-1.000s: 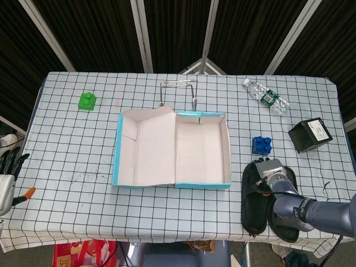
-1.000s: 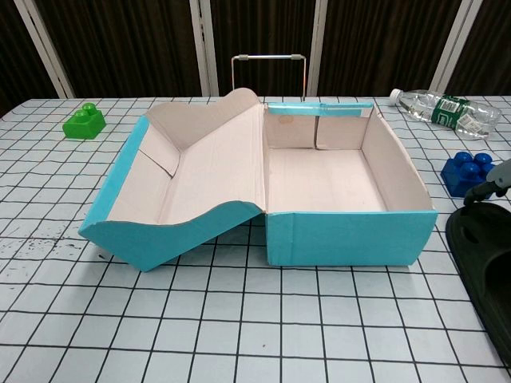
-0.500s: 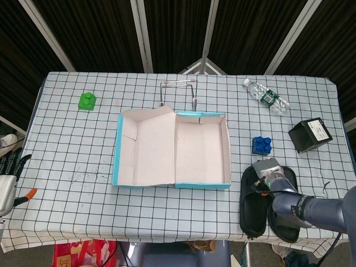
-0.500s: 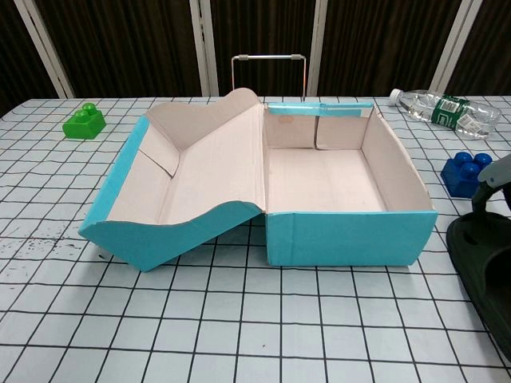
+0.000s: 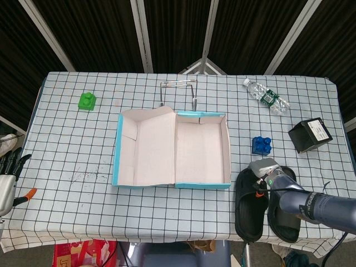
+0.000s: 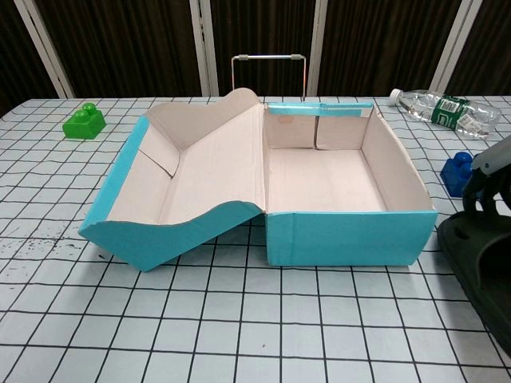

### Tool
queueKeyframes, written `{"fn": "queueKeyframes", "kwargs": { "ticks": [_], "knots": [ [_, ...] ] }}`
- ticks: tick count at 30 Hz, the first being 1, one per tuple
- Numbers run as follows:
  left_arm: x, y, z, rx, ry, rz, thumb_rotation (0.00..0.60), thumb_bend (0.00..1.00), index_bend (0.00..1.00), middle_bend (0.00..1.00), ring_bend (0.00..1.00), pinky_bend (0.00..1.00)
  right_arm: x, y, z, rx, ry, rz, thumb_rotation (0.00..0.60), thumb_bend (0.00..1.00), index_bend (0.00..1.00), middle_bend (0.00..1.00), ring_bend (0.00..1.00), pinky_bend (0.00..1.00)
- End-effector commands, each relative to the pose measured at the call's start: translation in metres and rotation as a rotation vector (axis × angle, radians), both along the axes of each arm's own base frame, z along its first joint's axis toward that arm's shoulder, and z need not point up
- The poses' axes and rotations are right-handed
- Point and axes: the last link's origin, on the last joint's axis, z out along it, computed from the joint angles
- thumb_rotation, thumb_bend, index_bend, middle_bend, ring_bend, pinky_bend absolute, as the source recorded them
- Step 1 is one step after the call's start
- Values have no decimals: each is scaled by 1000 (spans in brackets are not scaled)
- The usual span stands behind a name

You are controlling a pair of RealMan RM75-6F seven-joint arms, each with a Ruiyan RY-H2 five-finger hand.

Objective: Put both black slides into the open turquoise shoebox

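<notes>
The open turquoise shoebox point(image 5: 201, 185) point(image 6: 350, 236) lies mid-table, its tray empty and its lid folded out to the left. Two black slides lie side by side near the front right edge. My right hand point(image 5: 269, 173) point(image 6: 490, 177) grips the far end of the left slide point(image 5: 248, 211) point(image 6: 477, 267), which points toward the back of the table. The right slide point(image 5: 287, 218) lies flat beside it, partly under my forearm. Off the table's left edge, my left hand point(image 5: 9, 165) hangs with fingers apart, holding nothing.
A blue block point(image 5: 261, 145) point(image 6: 456, 172) sits just behind the slides. A black box point(image 5: 310, 135) and a water bottle point(image 5: 267, 98) point(image 6: 445, 110) are at the far right. A wire stand point(image 5: 178, 92) point(image 6: 269, 70) stands behind the box; a green block point(image 5: 87, 101) point(image 6: 84, 121) far left.
My right hand has dragged the left slide leftward, toward the shoebox, still roughly parallel to the right slide. The left hand has not moved.
</notes>
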Motion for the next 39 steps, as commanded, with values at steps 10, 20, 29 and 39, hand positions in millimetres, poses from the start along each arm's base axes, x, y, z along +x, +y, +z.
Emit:
{"fn": "queueKeyframes", "kwargs": {
  "ticks": [10, 20, 29, 39],
  "knots": [
    [0, -1, 3, 8, -11, -1, 600, 258, 145, 0, 9, 128, 44, -10, 54, -98, -7, 28, 600, 365, 524, 474, 425, 127],
    [2, -2, 6, 27, -20, -19, 600, 258, 145, 0, 9, 128, 85, -21, 64, -245, -265, 124, 600, 364, 543, 474, 426, 127],
    [4, 0, 8, 81, -33, -85, 600, 258, 145, 0, 9, 128, 89, -31, 33, -423, -628, 143, 600, 388, 595, 474, 428, 163],
    [3, 2, -1, 73, -27, -96, 600, 258, 145, 0, 9, 128, 87, -44, -3, -690, -985, 239, 600, 409, 611, 474, 428, 163]
  ]
}}
